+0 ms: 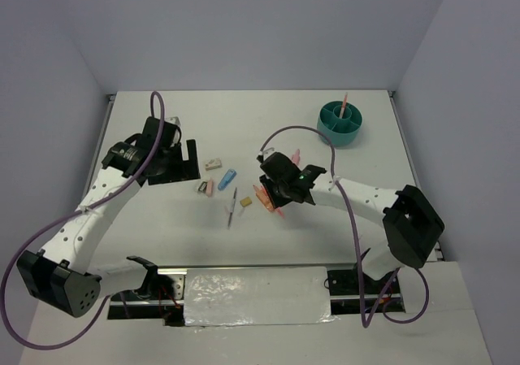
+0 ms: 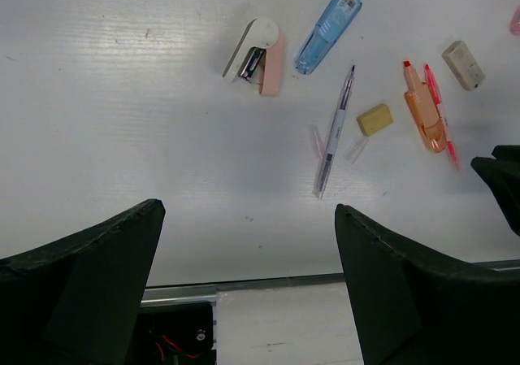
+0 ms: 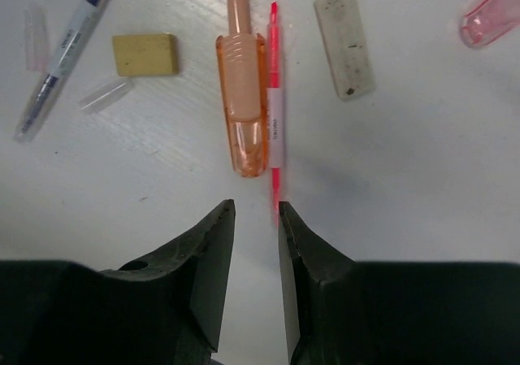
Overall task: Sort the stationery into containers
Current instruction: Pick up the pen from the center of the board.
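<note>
one marker [image 1: 344, 102] stands in the cup [image 1: 328, 128] — the rest lie on the table [image 1: 162, 227]; right gripper [image 3: 256, 212] jaws narrow above the pink pen [image 3: 276, 113], grip unsure; left gripper [image 2: 248, 219] gapes empty

You are looking at a robotics lab test cell. A white table [image 1: 244, 129] is boxed in by plain pale walls [image 1: 244, 32] on three sides. Two white robot arms, left [image 1: 89, 210] and right [image 1: 366, 202], are bolted at its near edge, with purple cables [image 1: 24, 251] looping loose. A crinkled silvery sheet [image 1: 256, 296] lies along the front rail. Stationery [image 1: 228, 176] and a teal cup [image 1: 337, 133] sit out like test props.
</note>
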